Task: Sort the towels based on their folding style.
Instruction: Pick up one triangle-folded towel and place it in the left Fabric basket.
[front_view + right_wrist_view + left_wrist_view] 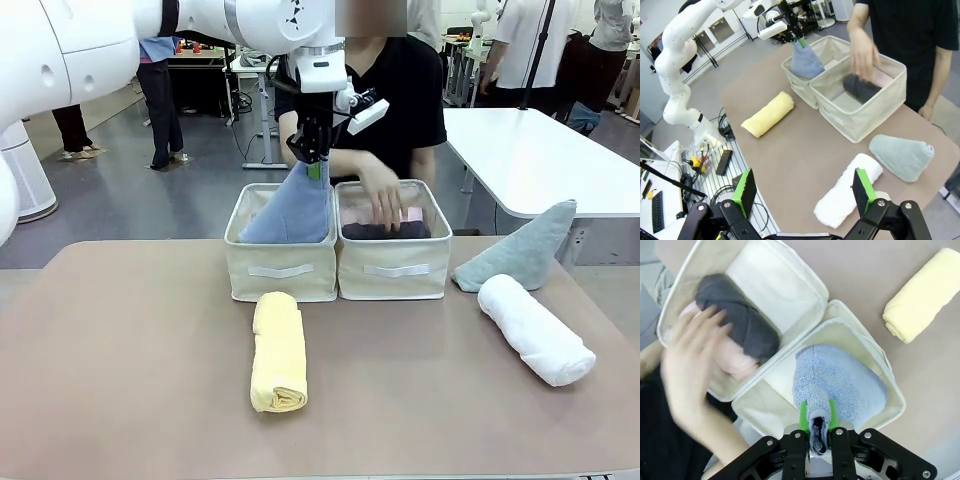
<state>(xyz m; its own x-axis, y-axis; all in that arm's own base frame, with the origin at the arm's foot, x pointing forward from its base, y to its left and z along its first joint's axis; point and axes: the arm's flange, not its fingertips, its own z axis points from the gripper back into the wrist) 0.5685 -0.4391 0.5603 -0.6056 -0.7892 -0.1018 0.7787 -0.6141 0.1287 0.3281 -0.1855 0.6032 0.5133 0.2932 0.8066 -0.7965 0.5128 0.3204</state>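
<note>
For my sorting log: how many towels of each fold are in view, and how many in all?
Rolled: 4 (yellow, white, dark grey, pink)
Cones: 2 (light blue, grey-blue)
Total: 6

Fluffy, matt terry cloth throughout: nubbly and looped on the light blue cone (pixel 840 385), finer on the grey-blue cone (pixel 520 250), plush on the yellow roll (pixel 279 350) and white roll (pixel 533 328). Coarse woven beige fabric, matt, on the left basket (pixel 281 272) and right basket (pixel 393 270). Smooth matt brown tabletop (pixel 120 350). Glossy white shell on the left arm (pixel 60 50). Matt black body with green pads (pixel 803 415) on the left gripper (pixel 818 412).
</note>
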